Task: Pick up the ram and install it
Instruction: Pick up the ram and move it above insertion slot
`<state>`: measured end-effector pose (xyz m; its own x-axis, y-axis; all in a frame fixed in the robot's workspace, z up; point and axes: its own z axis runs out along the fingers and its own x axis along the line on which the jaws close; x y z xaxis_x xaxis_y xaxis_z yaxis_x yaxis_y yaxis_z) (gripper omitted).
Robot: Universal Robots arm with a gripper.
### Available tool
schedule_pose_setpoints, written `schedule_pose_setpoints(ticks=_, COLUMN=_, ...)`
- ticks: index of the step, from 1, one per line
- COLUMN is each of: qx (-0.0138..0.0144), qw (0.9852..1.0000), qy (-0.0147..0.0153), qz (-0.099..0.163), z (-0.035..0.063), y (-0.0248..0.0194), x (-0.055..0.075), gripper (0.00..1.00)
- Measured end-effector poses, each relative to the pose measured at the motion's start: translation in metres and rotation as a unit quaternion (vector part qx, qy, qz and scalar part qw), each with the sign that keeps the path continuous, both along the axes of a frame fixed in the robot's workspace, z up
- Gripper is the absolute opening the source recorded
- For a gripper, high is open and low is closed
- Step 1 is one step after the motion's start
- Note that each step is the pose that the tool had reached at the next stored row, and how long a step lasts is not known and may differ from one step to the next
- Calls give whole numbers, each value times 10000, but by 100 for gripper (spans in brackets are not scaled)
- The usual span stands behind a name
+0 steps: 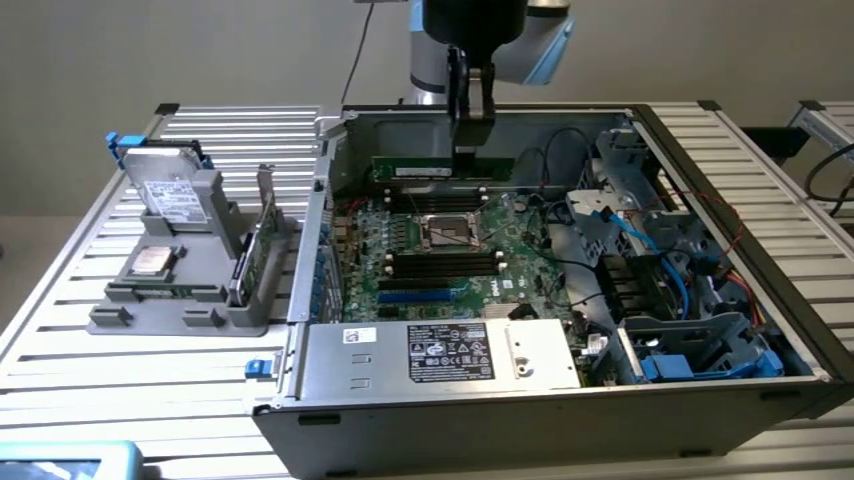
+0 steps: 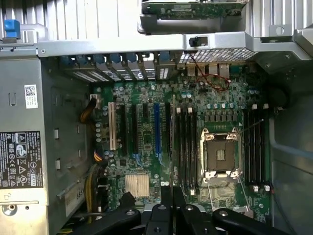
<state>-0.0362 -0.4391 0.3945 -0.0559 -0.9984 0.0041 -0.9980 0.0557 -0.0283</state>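
A: Bench (image 1: 80, 300), surface?
B: Pale metal, ribbed slats all across.
A: What rests on it?
B: Open computer case (image 1: 534, 410), lying on its side, open face up. It fills the middle and the exterior view's right.
A: Anything beside it?
B: Grey fixture (image 1: 174, 318), just beside the case on the exterior view's left; contact unclear. Blue-green item (image 1: 60, 462) at the near left corner, cut by the edge, kind unclear.

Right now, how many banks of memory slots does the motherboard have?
2: the far bank, behind the socket near the ram; the near bank, in front of it, in the exterior view.
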Motion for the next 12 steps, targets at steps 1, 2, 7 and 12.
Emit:
schedule_pose_setpoints(ticks=1, qx=0, qw=10000, qy=0, qz=0, z=0, y=0, x=0, gripper=13)
schedule_pose_setpoints(ticks=2, qx=0, qw=10000, qy=0, qz=0, z=0, y=0, x=0, gripper=13)
schedule_pose_setpoints(ticks=7, qx=-1, qw=10000, qy=0, qz=0, z=-2, y=42, x=6, gripper=13)
schedule_pose_setpoints(ticks=12, qx=-63, qw=10000, qy=0, qz=0, z=-10, y=124, x=54, gripper=13)
